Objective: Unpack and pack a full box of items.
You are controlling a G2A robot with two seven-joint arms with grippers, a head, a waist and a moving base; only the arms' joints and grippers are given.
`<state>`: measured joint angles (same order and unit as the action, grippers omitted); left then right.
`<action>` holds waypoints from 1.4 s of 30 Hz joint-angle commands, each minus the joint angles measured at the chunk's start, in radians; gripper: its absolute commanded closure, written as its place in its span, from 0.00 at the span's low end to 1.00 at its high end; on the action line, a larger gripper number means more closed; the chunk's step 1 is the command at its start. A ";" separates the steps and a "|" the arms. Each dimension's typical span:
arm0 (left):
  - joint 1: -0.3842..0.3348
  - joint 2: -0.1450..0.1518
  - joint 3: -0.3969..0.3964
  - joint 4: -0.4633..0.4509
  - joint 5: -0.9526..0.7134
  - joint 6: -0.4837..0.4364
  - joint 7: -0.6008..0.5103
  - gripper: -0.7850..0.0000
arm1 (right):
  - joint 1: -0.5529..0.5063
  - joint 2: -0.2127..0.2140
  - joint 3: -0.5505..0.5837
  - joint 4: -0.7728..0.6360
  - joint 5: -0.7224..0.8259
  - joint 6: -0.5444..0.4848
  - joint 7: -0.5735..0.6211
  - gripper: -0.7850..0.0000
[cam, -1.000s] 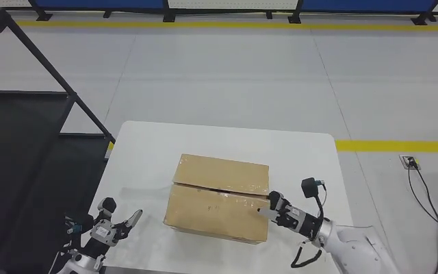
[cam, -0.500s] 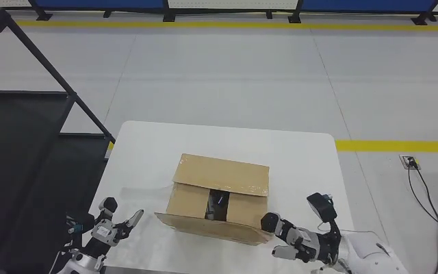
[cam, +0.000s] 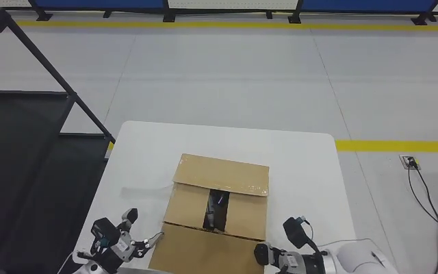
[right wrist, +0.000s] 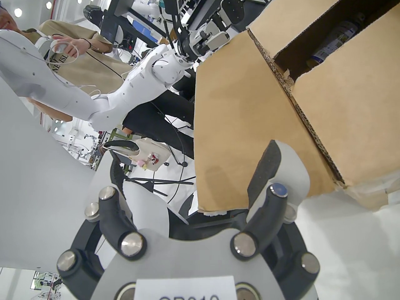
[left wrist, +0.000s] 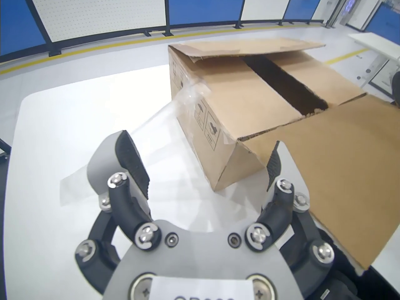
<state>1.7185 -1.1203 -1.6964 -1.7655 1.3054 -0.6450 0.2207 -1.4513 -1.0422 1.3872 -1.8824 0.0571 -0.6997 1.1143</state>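
My right claw (right wrist: 195, 160), fingers spread wide, sits at the near edge of the tabletop (cam: 301, 171). The corner of the near flap (cam: 205, 252) lies between its fingers, though I cannot tell whether they touch it. A second ago this claw was up at the closed seam of the box (left wrist: 218, 107); it has since drawn back toward me. The flap, shut a second ago and half lifted a moment later, now lies folded out flat toward me, overhanging the near edge.

My left claw (left wrist: 200, 140), fingers also apart, has moved in from the tabletop's near left corner and hovers just beside the box's near left corner.

The box stands at the middle of the tabletop, where it stood before. Its two inner flaps lie down with a dark gap between them, and a bottle (right wrist: 336, 37) shows inside. The far flap (cam: 222, 175) is still down, its free edge slightly raised. A strip of clear tape (left wrist: 187, 93) trails from the box's left side onto the white tabletop.

Beyond the tabletop, pale grey floor (cam: 226, 75) runs back past a yellow line (cam: 387, 145) to a row of blue and white panels (left wrist: 93, 4). A black frame (cam: 61, 82) stands to the left.
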 commanded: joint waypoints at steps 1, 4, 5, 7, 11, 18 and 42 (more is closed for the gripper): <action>-0.005 0.000 0.013 0.012 0.042 0.017 0.011 0.00 | -0.002 -0.001 0.002 0.005 0.038 -0.017 -0.049 0.00; -0.018 -0.001 0.037 0.032 0.074 0.037 0.021 0.00 | -0.009 -0.004 0.021 0.020 0.153 -0.020 -0.167 0.00; -0.023 -0.001 0.044 0.038 0.083 0.044 0.022 0.00 | -0.011 -0.004 0.022 0.020 0.169 -0.017 -0.175 0.00; -0.031 -0.002 0.057 0.048 0.093 0.055 0.024 0.00 | -0.011 -0.004 0.022 0.020 0.169 -0.017 -0.175 0.00; -0.045 -0.003 0.079 0.064 0.099 0.077 0.024 0.00 | -0.011 -0.004 0.022 0.020 0.169 -0.017 -0.175 0.00; -0.063 -0.008 0.114 0.080 0.090 0.124 0.032 0.00 | -0.002 -0.010 0.002 0.013 0.197 0.145 -0.272 0.00; -0.060 -0.005 0.187 0.051 0.181 0.140 0.064 0.00 | 0.242 -0.042 -0.093 0.191 0.246 0.555 -0.529 0.00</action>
<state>1.6587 -1.1257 -1.5104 -1.7150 1.4846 -0.5080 0.2842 -1.2095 -1.0828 1.2956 -1.6872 0.3074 -0.1320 0.5946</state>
